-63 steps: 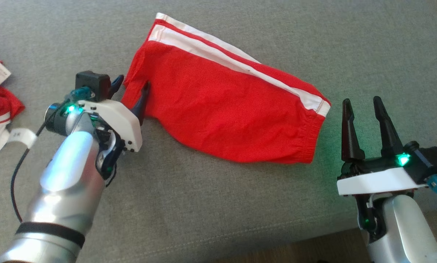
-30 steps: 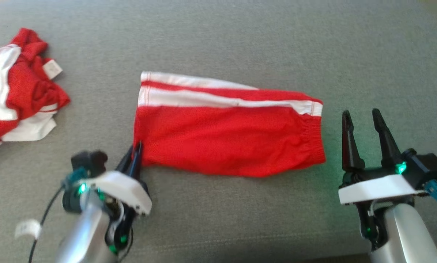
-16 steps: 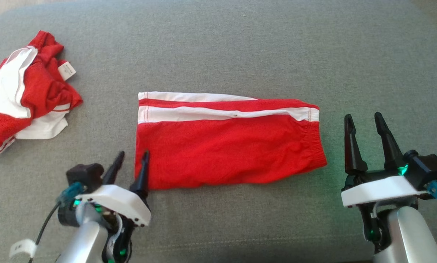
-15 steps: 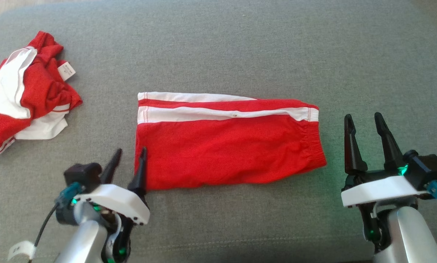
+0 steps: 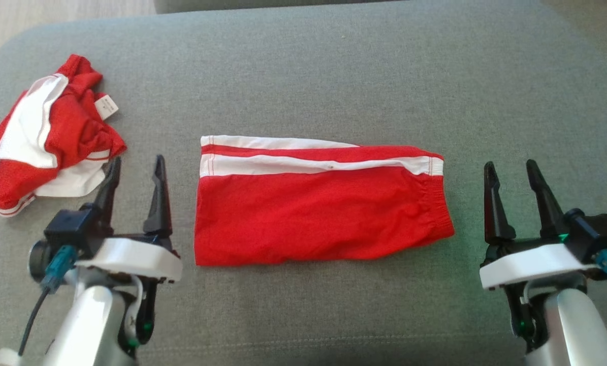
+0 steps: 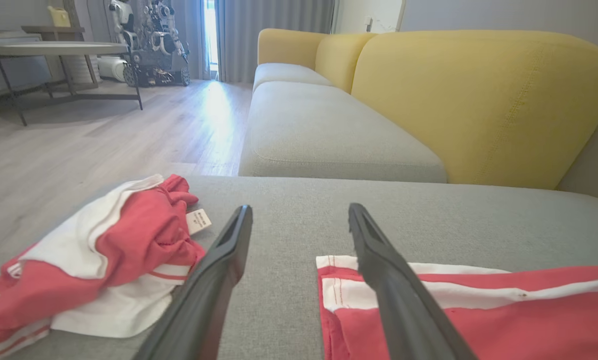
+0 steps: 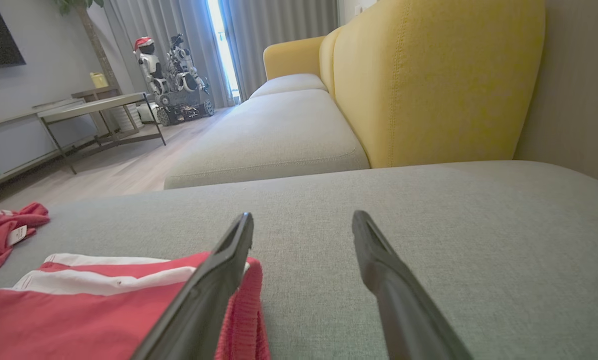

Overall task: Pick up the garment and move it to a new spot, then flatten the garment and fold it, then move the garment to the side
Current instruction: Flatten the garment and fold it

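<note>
Two tools stand open and empty, one at each end of the shorts (image 5: 313, 213): the left tool (image 5: 136, 160) just off the leg hem (image 5: 204, 203), the right tool (image 5: 509, 164) just off the waistband (image 5: 438, 203), neither touching cloth. The red, white-striped shorts lie folded flat in the middle of the grey sofa cushion (image 5: 333, 66), well apart from a crumpled garment (image 5: 49, 137) at far left. They look light and limp, and would likely sag open if pinched by one layer. Waistband or hem, all layers together, seem the safest holds.
</note>
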### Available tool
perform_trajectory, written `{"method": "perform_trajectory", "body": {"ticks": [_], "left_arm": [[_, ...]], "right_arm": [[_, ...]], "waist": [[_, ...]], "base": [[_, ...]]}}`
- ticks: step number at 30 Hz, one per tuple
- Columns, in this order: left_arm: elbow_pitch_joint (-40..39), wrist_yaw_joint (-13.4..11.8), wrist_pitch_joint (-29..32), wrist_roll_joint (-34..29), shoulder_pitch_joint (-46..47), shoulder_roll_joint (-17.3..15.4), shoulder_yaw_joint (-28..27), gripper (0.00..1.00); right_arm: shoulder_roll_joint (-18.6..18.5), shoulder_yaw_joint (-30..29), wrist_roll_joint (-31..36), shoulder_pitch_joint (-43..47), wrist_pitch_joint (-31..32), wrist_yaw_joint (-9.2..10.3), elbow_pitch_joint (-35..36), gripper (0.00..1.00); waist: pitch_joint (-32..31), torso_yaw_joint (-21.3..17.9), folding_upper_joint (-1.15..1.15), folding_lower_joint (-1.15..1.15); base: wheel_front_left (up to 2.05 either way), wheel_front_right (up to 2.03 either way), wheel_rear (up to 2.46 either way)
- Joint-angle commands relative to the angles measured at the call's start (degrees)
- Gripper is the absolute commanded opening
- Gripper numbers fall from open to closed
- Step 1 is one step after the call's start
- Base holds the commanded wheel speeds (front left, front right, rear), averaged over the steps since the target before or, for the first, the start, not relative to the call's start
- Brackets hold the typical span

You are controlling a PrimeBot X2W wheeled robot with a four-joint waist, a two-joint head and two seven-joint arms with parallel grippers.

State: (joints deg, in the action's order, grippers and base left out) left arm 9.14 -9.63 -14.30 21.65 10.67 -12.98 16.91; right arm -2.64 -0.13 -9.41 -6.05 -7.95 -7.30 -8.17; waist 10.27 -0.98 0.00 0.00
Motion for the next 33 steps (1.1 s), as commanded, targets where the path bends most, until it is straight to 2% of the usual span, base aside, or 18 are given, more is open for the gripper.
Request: {"method": "perform_trajectory", "body": {"ticks": [1,18,21,28,33], "left_arm": [[-2.5,-0.2,-0.7,-0.9,0.5,-1.8,-3.0,1.0],[-0.3,1.2,-0.7,-2.0,-0.8,-1.8,-2.6,1.0],[0.1,1.6,-0.7,-1.7,-0.2,-1.5,-2.1,1.0],[0.4,2.6,-0.7,-2.0,1.7,-0.6,-1.2,1.0],[0.2,2.9,-0.7,-2.4,2.5,0.0,-1.0,1.0]], "right_arm": [[-0.2,1.2,0.8,0.2,0.3,-0.19,1.7,1.0],[-0.2,0.6,1.2,0.8,1.6,-0.19,1.8,1.0],[-0.2,1.9,1.2,0.0,2.9,-0.19,1.2,1.0],[-0.2,7.4,0.1,-2.5,7.1,-0.19,-3.7,1.0],[-0.2,7.0,-0.6,-4.8,7.8,-0.19,-9.0,1.0]], "waist": [[-0.4,0.1,0.0,0.0],[-0.9,0.3,0.0,0.0],[-0.4,0.8,0.0,0.0],[1.5,2.3,0.0,0.0],[2.9,3.2,0.0,0.0]], "base": [[0.0,0.0,0.0],[0.0,0.0,0.0],[0.0,0.0,0.0],[0.0,0.0,0.0],[0.0,0.0,0.0]]}}
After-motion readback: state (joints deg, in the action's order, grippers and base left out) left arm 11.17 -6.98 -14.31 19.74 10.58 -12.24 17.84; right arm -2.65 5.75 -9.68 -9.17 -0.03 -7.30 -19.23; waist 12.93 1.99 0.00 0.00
